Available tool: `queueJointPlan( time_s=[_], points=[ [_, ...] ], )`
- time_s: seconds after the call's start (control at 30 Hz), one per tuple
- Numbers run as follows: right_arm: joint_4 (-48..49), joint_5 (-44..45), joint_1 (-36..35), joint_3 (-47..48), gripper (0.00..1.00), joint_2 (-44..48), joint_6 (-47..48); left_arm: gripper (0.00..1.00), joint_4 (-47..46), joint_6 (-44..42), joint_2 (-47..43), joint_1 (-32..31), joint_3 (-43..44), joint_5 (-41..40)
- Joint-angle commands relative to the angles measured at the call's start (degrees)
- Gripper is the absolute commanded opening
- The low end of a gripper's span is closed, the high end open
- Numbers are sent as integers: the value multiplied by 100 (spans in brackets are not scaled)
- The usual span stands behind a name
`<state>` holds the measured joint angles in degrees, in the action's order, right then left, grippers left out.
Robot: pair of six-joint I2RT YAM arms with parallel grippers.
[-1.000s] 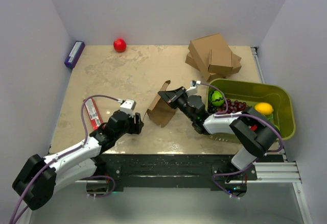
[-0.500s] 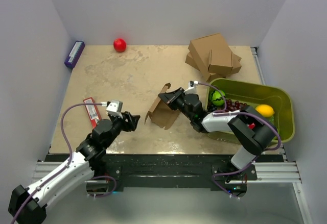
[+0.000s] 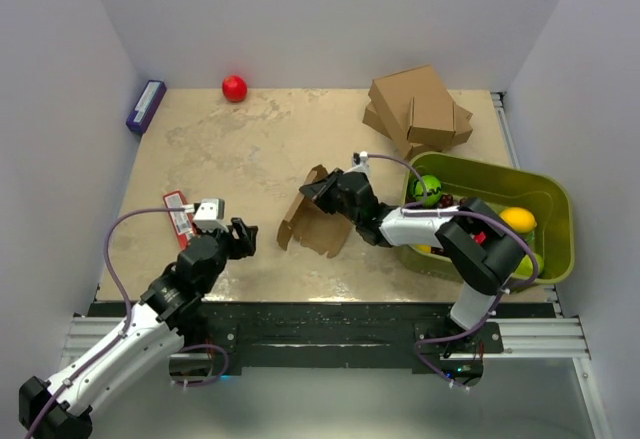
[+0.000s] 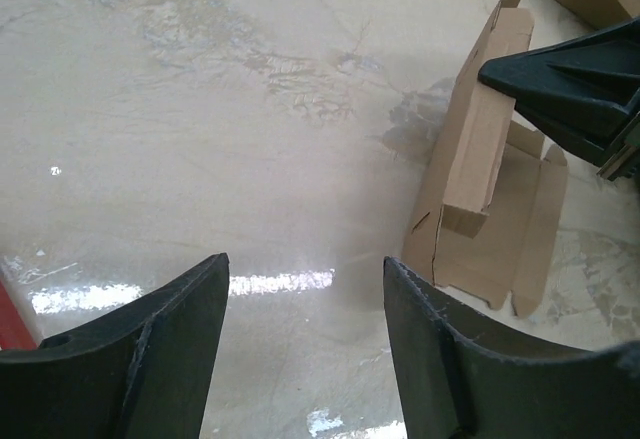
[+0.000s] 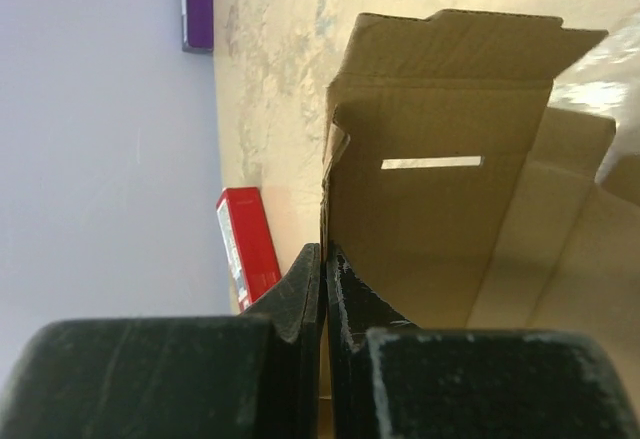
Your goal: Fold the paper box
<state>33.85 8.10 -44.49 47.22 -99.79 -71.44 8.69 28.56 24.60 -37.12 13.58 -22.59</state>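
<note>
The paper box (image 3: 312,221) is a thin brown die-cut sheet, half folded, near the middle of the table. One long panel stands up; the rest lies flat. My right gripper (image 3: 322,191) is shut on the raised panel's edge, seen close up in the right wrist view (image 5: 323,259), where the box (image 5: 440,199) shows a slot. My left gripper (image 3: 240,235) is open and empty, left of the box and apart from it. In the left wrist view the box (image 4: 480,209) lies ahead to the right of my open fingers (image 4: 305,289).
A stack of bigger brown boxes (image 3: 418,109) stands at the back right. A green bin (image 3: 540,249) with fruit sits on the right. A red packet (image 3: 180,214) lies by my left arm. A red ball (image 3: 234,88) and a purple box (image 3: 146,106) are at the back left.
My left gripper has pulled back to the left, away from the box. My right gripper has shifted left with the raised panel, and the box has moved slightly left with it.
</note>
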Motion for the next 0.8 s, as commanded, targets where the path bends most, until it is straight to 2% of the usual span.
queueJointPlan(
  time_s=[0.0,0.13,0.3,0.5,0.77],
  points=[
    [-379,219,-139,454,0,-92,183,67,98,124,-69,47,347,-290],
    [-37,-1,-183,472,0,-532,86,68,89,142,-34,65,329,-272],
    [-62,148,-218,534,0,-823,165,69,63,124,10,65,338,-158],
    [-344,535,-130,245,0,-621,218,69,-7,45,203,56,347,-27],
    [-265,570,344,-441,0,-244,201,68,-183,-87,423,56,355,167]
  ],
)
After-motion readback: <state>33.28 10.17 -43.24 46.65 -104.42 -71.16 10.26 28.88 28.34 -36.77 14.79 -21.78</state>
